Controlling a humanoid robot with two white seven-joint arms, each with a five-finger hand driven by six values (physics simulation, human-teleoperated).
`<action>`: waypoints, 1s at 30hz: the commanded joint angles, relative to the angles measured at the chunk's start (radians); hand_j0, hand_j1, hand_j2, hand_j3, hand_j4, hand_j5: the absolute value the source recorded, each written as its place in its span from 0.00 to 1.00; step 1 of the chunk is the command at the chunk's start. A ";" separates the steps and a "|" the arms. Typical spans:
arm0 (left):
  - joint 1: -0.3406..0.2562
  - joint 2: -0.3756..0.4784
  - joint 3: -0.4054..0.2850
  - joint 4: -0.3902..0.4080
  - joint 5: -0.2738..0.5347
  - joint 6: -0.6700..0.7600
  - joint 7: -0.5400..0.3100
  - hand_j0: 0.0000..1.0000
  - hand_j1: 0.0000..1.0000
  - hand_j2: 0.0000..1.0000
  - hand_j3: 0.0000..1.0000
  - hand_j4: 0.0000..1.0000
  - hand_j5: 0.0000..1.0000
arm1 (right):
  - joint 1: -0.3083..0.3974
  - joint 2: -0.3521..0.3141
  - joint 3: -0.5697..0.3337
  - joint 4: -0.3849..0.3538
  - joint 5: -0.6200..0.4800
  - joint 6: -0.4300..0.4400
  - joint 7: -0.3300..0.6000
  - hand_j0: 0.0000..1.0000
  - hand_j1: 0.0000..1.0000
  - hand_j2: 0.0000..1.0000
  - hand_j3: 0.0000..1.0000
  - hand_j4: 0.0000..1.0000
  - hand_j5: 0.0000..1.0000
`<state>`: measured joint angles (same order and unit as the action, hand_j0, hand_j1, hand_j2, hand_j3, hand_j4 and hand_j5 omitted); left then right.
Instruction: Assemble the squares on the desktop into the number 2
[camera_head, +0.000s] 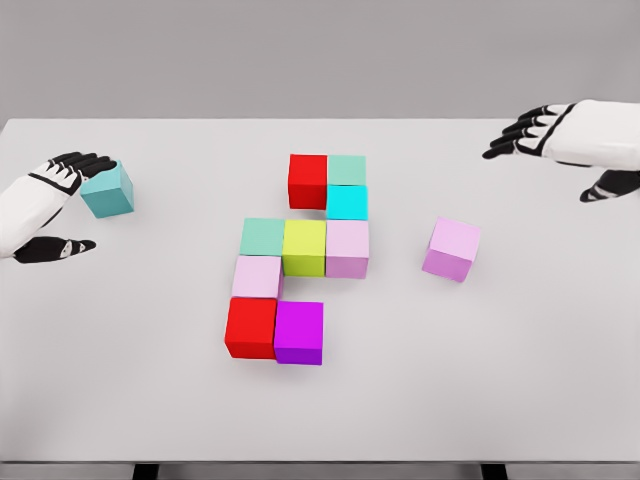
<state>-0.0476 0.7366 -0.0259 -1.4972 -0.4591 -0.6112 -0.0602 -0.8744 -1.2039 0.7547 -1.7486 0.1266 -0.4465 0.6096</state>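
The left hand (45, 205) rests at the table's (120, 400) left edge, fingers (80, 162) spread and holding nothing, fingertips just touching or right beside a teal cube (108, 190). Well to the right of those fingers sit nine cubes packed together: two red cubes (307, 181), green, cyan, a yellow cube (304, 247), pinks and a purple cube (298, 332). The right hand (560, 135) hovers with fingers apart, empty; a lone pink cube (451, 249) lies below its fingertips, apart from the group.
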 joint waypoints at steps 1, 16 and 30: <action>0.000 -0.003 0.001 -0.001 0.002 0.000 0.000 1.00 1.00 1.00 1.00 1.00 1.00 | -0.002 0.007 0.000 -0.005 -0.002 -0.043 0.001 1.00 1.00 1.00 1.00 1.00 1.00; -0.293 0.053 0.001 -0.069 0.350 0.341 -0.551 1.00 1.00 1.00 1.00 1.00 1.00 | -0.107 0.165 0.107 0.066 0.231 -0.164 0.001 1.00 1.00 1.00 1.00 1.00 1.00; -0.499 0.061 -0.422 -0.069 0.215 1.073 -0.551 1.00 1.00 1.00 1.00 1.00 1.00 | -0.104 0.323 0.230 0.233 0.349 -0.164 0.001 1.00 1.00 1.00 1.00 1.00 1.00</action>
<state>-0.5461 0.7963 -0.4228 -1.5679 -0.2091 0.4232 -0.6106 -0.9772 -0.8856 0.9683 -1.5224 0.4692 -0.6132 0.6112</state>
